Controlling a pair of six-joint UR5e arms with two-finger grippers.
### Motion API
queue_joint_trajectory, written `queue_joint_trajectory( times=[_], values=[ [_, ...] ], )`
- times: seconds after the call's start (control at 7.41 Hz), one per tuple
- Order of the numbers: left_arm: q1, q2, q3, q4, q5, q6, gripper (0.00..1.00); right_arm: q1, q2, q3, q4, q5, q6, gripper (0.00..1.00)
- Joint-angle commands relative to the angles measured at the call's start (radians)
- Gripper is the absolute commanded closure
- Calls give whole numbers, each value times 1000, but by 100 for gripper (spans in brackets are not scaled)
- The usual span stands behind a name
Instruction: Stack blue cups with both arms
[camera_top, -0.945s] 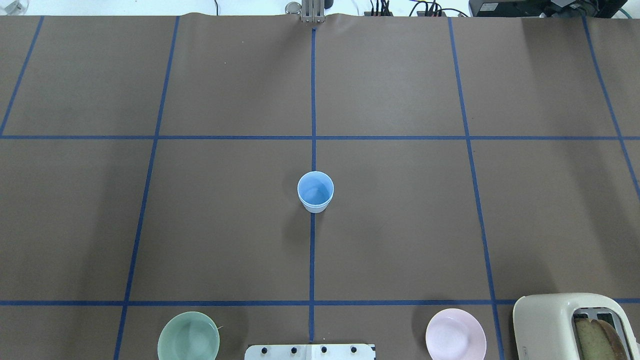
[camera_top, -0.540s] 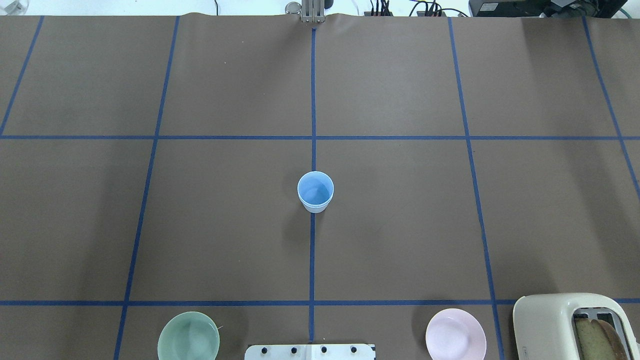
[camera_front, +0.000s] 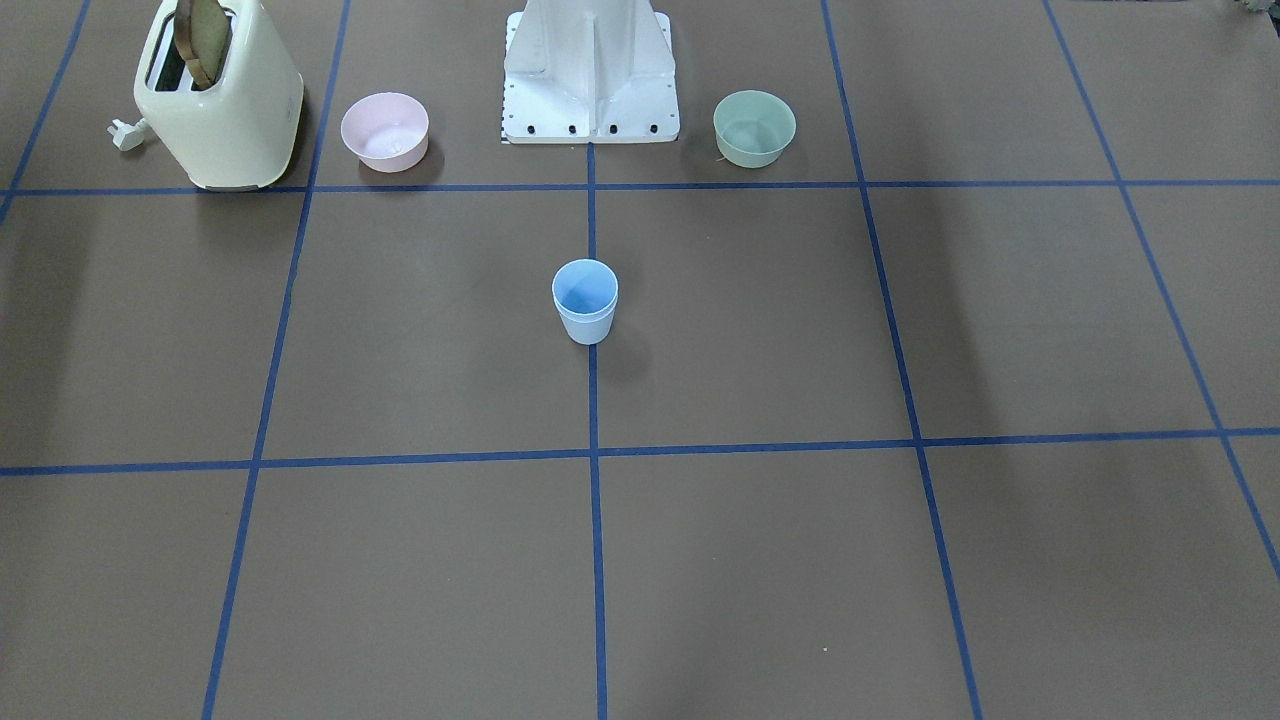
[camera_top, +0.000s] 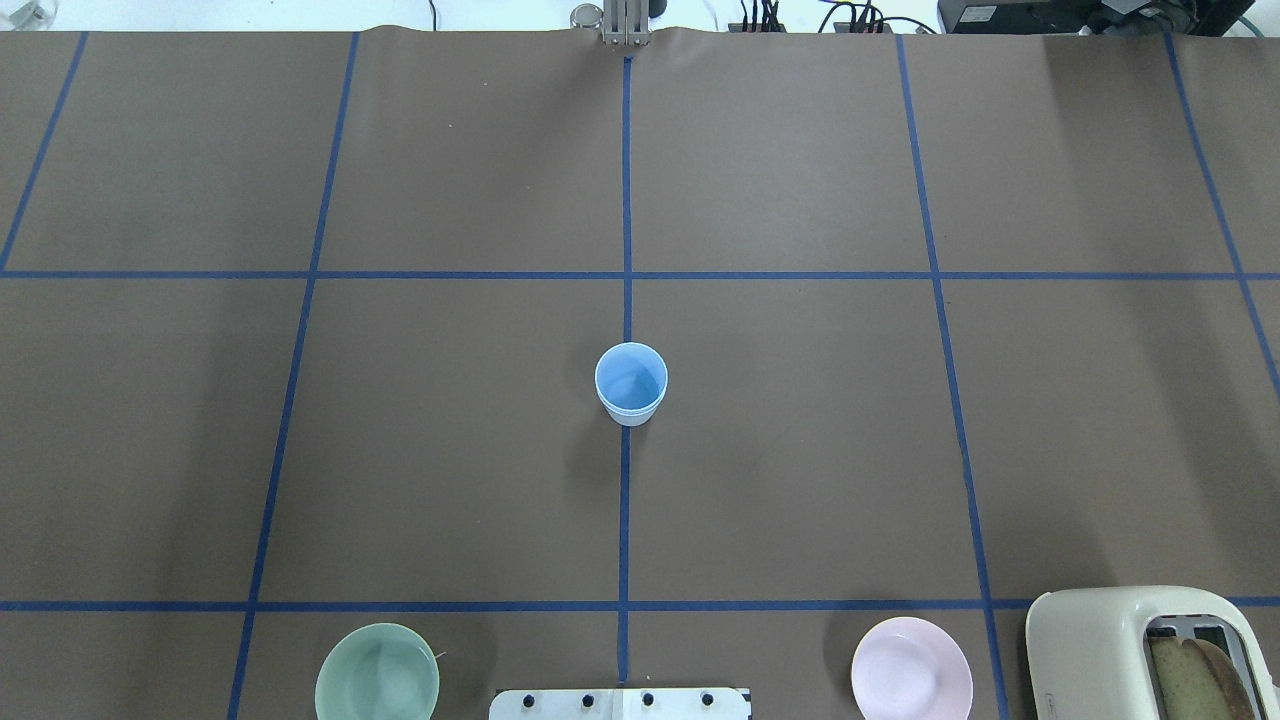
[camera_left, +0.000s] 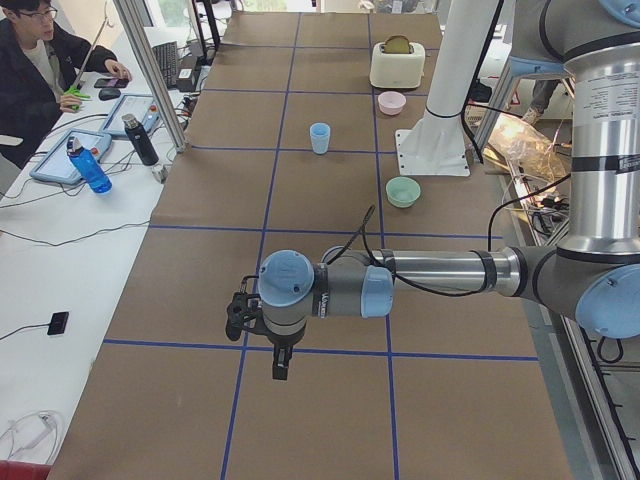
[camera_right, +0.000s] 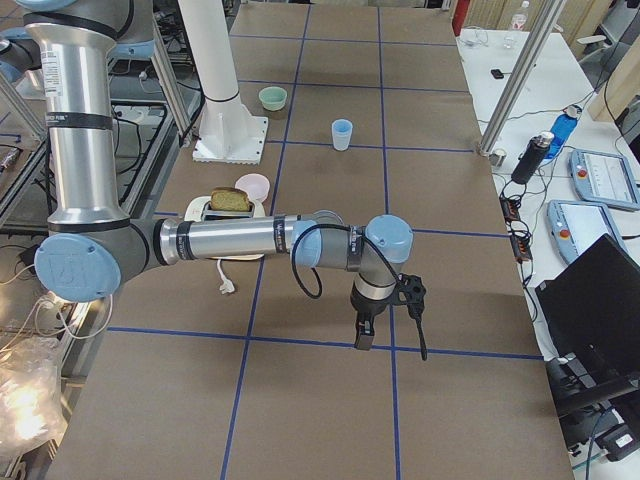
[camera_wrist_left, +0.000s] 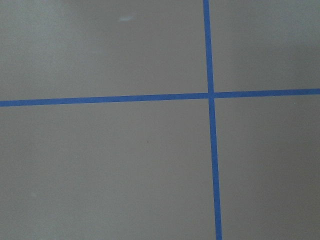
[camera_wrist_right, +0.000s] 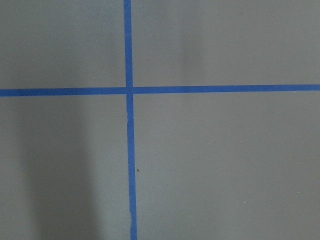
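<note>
Two nested blue cups (camera_front: 585, 305) centred; left gripper (camera_left: 280, 370), right gripper (camera_right: 365, 340) far off, openness unclear

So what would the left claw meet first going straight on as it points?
Probably just the bare table, near a blue tape crossing; the left claw points down and nothing shows beneath it.

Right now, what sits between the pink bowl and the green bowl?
The robot's white base pedestal stands between pink bowl and green bowl, touching neither; the front-facing view shows it.
</note>
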Motion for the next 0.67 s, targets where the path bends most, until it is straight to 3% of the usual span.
queue_joint_trajectory(
  times=[0.0, 0.54],
  values=[
    [0, 0, 0, 0, 0, 0, 2, 0, 0, 0, 0, 0, -1, 0],
    [0, 8, 0, -2, 0, 0, 2, 0, -2, 0, 0, 0, -1, 0]
  ],
)
